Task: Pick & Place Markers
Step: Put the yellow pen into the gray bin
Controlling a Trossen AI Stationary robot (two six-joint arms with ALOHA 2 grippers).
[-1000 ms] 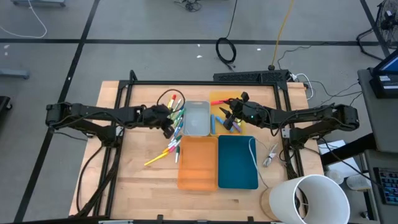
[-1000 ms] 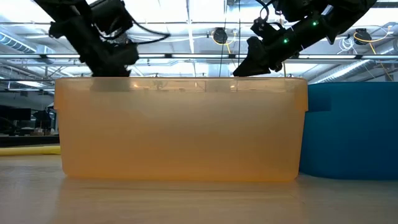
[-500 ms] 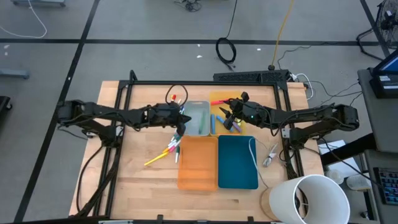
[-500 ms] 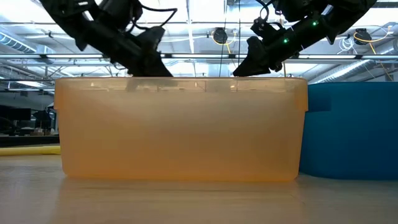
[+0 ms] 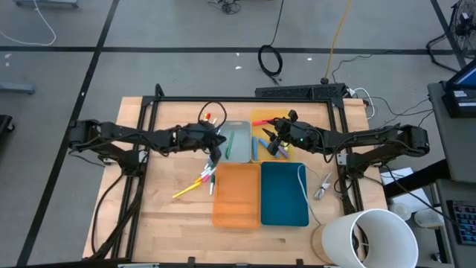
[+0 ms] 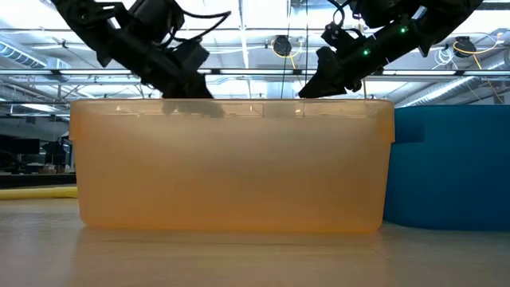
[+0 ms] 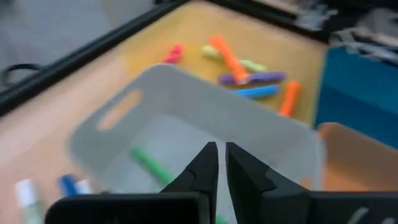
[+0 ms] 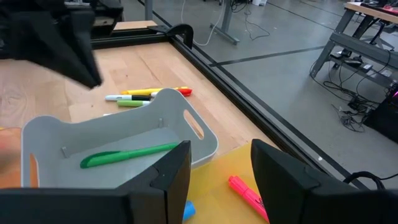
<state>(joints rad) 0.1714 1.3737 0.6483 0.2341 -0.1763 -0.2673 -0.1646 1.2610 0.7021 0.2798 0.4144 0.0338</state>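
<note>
the left gripper [image 7: 217,163] hangs over the grey tray [image 7: 261,127], fingers nearly touching and holding nothing; one green marker [image 7: 149,165] lies on the tray floor just below and beside the tips. the right wrist view shows the same green marker [image 8: 127,153] lying flat, free of the walls. the right gripper [image 8: 214,165] hovers over the yellow tray [image 8: 214,186] with its fingers parted and empty, a pink marker [image 8: 245,191] lying between them. the high view shows the loose markers [image 5: 202,180] on the wood beside the orange tray [image 5: 236,195]. the low view shows that tray's wall [image 6: 231,163] and both arms above its rim.
</note>
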